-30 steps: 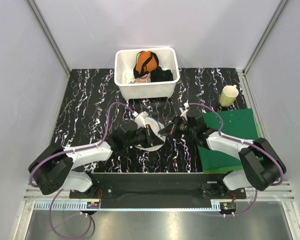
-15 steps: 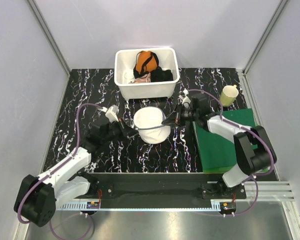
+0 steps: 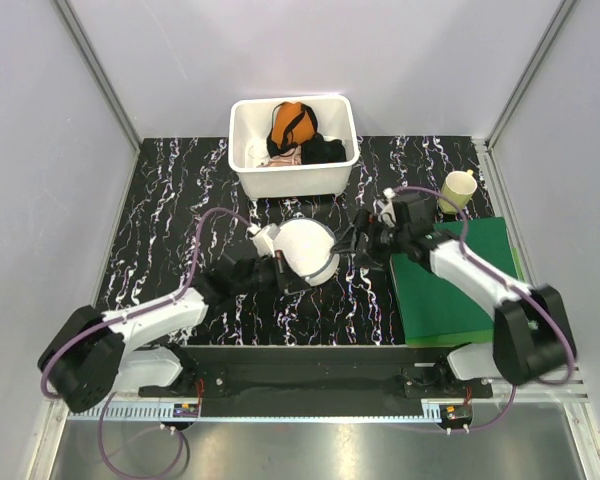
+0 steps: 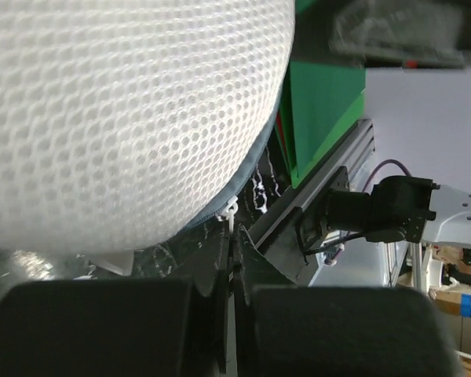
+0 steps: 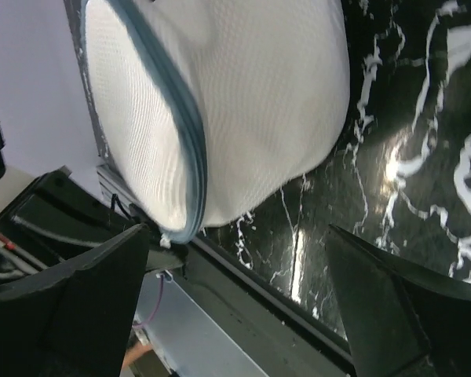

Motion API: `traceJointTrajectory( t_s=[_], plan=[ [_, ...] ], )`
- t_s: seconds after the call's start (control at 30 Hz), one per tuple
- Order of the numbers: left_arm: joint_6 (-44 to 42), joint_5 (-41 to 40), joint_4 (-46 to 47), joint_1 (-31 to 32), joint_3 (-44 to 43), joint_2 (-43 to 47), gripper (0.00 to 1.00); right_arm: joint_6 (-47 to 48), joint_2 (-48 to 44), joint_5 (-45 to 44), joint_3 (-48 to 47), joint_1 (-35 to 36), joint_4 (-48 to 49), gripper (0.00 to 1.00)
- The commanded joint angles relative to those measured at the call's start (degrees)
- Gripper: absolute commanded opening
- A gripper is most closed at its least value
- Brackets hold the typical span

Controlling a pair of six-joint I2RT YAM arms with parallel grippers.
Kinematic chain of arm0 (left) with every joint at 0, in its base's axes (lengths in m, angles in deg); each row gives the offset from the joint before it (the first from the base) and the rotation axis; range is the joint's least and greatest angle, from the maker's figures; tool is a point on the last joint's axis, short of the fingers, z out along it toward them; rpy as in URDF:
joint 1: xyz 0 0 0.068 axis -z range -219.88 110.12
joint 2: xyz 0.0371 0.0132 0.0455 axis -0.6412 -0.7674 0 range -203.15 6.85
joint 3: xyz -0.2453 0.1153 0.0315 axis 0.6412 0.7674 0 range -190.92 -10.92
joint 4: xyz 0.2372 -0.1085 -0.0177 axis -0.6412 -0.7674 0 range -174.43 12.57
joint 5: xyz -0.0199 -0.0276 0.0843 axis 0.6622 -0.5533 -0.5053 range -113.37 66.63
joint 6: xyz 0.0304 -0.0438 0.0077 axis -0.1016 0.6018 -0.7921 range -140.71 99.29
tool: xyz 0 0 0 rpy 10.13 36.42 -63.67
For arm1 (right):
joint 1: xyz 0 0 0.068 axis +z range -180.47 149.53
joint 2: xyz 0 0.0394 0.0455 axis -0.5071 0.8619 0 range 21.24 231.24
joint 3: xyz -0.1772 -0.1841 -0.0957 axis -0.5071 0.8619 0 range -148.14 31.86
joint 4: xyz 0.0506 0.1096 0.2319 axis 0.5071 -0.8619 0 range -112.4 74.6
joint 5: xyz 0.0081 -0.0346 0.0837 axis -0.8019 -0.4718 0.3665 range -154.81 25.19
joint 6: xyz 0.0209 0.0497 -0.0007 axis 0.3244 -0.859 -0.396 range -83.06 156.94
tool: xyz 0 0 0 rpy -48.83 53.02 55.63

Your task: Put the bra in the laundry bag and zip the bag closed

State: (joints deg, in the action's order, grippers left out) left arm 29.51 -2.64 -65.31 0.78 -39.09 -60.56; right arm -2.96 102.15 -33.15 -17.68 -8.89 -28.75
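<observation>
Left gripper (image 4: 232, 251) is pinched shut on the little white zipper tab (image 4: 231, 210) of the mesh laundry bag (image 4: 125, 118), which bulges right above its fingertips. Right gripper (image 5: 237, 236) is spread wide (touching nothing). The bag sits straight ahead of it on the black marbled table (image 5: 424, 118), with its grey zipper (image 5: 184, 133) facing it.

Bag (image 3: 306, 248) mid table (image 3: 175, 205), left gripper (image 3: 282, 268) at its left edge, right gripper (image 3: 353, 245) just right; tub (image 3: 293, 181) behind, mat (image 3: 448, 300) far right, cup (image 3: 458, 190) behind that.
</observation>
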Motion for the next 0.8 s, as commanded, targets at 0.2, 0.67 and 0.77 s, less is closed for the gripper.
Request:
traceJointTrajectory(
  t_s=[0.2, 0.67, 0.77],
  plan=[
    [3.5, -3.2, 10.5, 5.7, -5.8, -6.4, 0.00, -13.3, -8.5, -2.2, 8.3, 5.8, 10.3, 0.90],
    [-1.1, -11.9, -9.5, 0.1, -0.5, 7.0, 0.00, -12.0, 2.9, -1.5, 5.6, 4.5, 19.2, 0.00],
    [-4.8, -13.6, -18.1, -4.9, 0.0, 11.8, 0.00, -8.6, 2.9, 1.2, 4.7, 3.1, 17.0, 0.00]
  ],
)
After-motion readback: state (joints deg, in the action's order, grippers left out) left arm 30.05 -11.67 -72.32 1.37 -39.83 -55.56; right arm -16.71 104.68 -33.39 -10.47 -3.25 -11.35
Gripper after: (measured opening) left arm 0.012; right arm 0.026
